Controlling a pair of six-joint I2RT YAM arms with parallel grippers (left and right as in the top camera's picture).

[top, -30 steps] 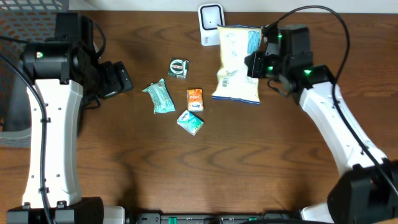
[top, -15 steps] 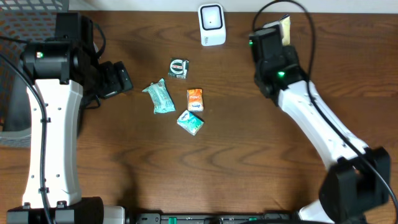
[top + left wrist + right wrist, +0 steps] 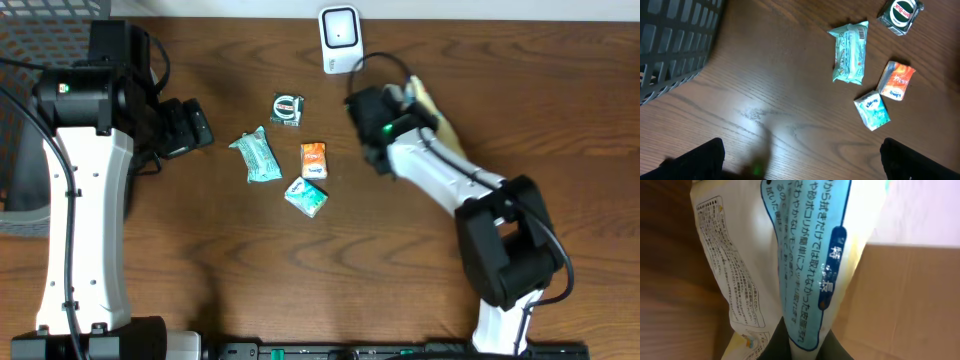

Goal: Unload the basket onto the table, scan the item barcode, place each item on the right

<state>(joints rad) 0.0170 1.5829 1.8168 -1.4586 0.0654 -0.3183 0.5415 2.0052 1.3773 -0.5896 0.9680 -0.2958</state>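
Note:
A white and blue bag of cleaning wipes with Japanese print hangs pinched between the fingers of my right gripper (image 3: 802,347), which is shut on its lower edge. From overhead the bag (image 3: 433,112) shows edge-on, just right of the right gripper (image 3: 405,108). The white scanner (image 3: 340,40) stands at the table's far edge, up and left of the bag. No barcode shows in the right wrist view. My left gripper (image 3: 192,126) is open and holds nothing, hovering left of the small packets, with its dark fingertips (image 3: 695,160) at the frame's bottom corners.
Several small packets lie mid-table: a teal one (image 3: 256,155), an orange one (image 3: 314,160), a tissue pack (image 3: 306,197) and a green-black one (image 3: 288,108). A dark mesh basket (image 3: 20,100) stands at the left edge. A cardboard surface (image 3: 910,300) fills the right wrist view's right side.
The right arm has swung left and twisted its wrist, carrying the bag from flat beside the scanner to edge-on just below and right of it. The left arm has not moved.

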